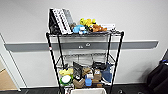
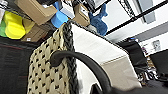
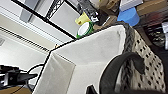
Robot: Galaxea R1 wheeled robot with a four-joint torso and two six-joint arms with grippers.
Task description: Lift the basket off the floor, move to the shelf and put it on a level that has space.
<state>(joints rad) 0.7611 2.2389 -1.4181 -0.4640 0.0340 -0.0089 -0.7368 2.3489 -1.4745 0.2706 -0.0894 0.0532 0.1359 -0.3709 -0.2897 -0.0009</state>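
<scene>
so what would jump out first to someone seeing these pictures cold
The tall black wire shelf against the grey wall, its top tier crowded with bright yellow, blue and orange toys beside leaning white panels. The second tier, below an open gap, is packed with boxes and packets. Close up in the left wrist view, the basket shows its dark-dotted weave, cream lining and a dark curved handle.
</scene>
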